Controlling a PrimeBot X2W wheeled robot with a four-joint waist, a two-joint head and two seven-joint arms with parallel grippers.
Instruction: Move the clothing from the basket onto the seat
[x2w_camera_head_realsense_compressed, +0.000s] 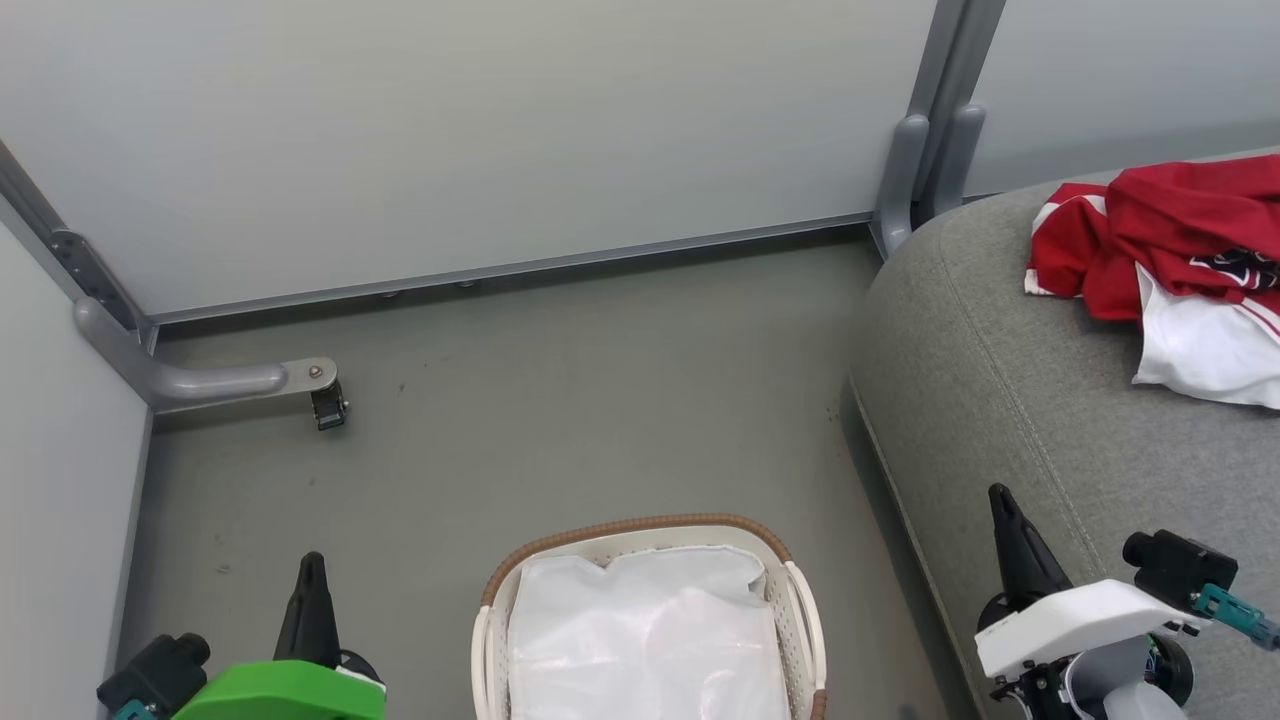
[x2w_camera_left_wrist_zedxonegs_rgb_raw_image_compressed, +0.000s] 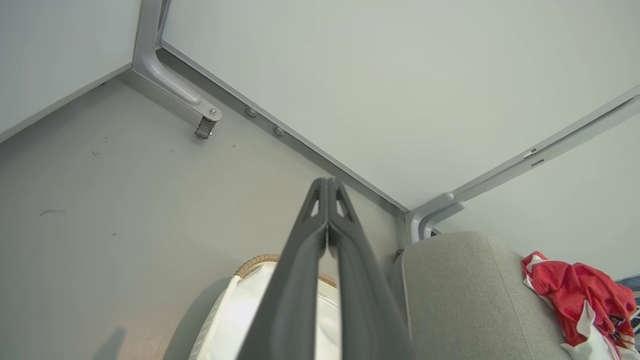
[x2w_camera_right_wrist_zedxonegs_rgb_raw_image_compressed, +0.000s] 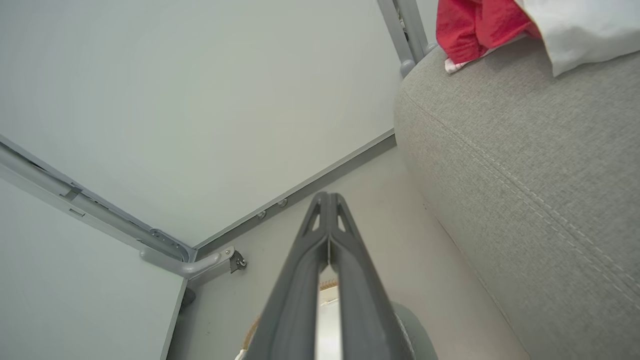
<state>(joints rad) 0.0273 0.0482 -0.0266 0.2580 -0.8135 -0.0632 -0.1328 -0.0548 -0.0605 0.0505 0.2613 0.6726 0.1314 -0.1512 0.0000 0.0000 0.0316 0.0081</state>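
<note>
The red and white clothing (x2w_camera_head_realsense_compressed: 1170, 260) lies in a heap on the grey seat (x2w_camera_head_realsense_compressed: 1000, 380) at the right. The white basket (x2w_camera_head_realsense_compressed: 800, 610) with a brown rim stands on the floor at the bottom centre, holding just a white liner (x2w_camera_head_realsense_compressed: 640, 640). My left gripper (x2w_camera_head_realsense_compressed: 312, 565) is shut and empty at the lower left of the basket. My right gripper (x2w_camera_head_realsense_compressed: 1000, 500) is shut and empty over the seat's front edge. In the left wrist view the clothing (x2w_camera_left_wrist_zedxonegs_rgb_raw_image_compressed: 580, 295) sits on the seat (x2w_camera_left_wrist_zedxonegs_rgb_raw_image_compressed: 465, 295), and my shut left gripper (x2w_camera_left_wrist_zedxonegs_rgb_raw_image_compressed: 327, 182) points past the basket (x2w_camera_left_wrist_zedxonegs_rgb_raw_image_compressed: 250, 262).
Pale partition walls (x2w_camera_head_realsense_compressed: 480, 130) close off the back and left. A grey bracket with a caster (x2w_camera_head_realsense_compressed: 325, 395) juts onto the floor at the left. A grey post (x2w_camera_head_realsense_compressed: 925, 150) stands beside the seat's corner. Bare floor (x2w_camera_head_realsense_compressed: 560, 400) lies beyond the basket.
</note>
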